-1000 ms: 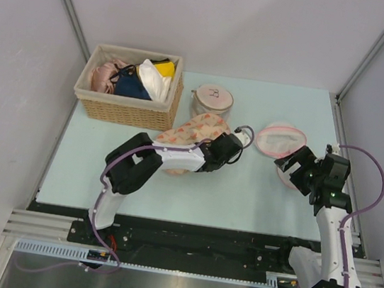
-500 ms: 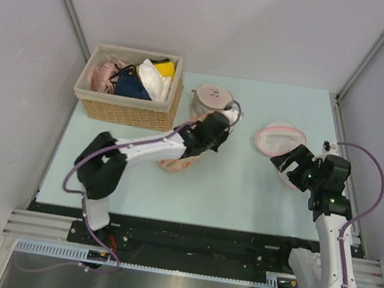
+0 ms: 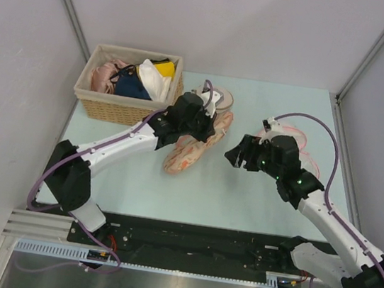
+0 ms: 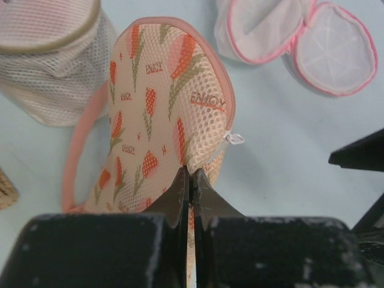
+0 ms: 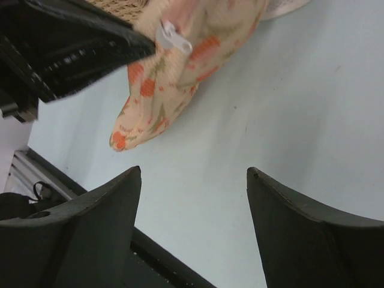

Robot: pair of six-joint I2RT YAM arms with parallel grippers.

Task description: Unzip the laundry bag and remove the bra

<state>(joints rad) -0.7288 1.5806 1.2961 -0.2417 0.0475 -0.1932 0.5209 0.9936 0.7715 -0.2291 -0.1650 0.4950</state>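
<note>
Mesh laundry bag (image 3: 193,146) lies with its long axis running diagonally, near end to far right. At its far part the left gripper (image 4: 190,175) has its jaws pressed together on a fold of the bag beside the pink zipper edge. The zipper pull (image 4: 233,138) juts from the bag's right side, facing the right gripper (image 5: 193,170), whose jaws are spread and clear of the bag; that arm seems better placed to take it. The bra is not visible.

Bare table (image 3: 242,194) lies open in front of the laundry bag (image 3: 189,152) and on its right, up to the right gripper (image 3: 233,157). The left gripper (image 4: 191,175) and its arm reach over the bag's far left. The wicker basket (image 3: 126,110) and cylindrical mesh bag (image 3: 220,99) crowd behind it, and the round mesh bag (image 3: 300,141) lies farther right.
</note>
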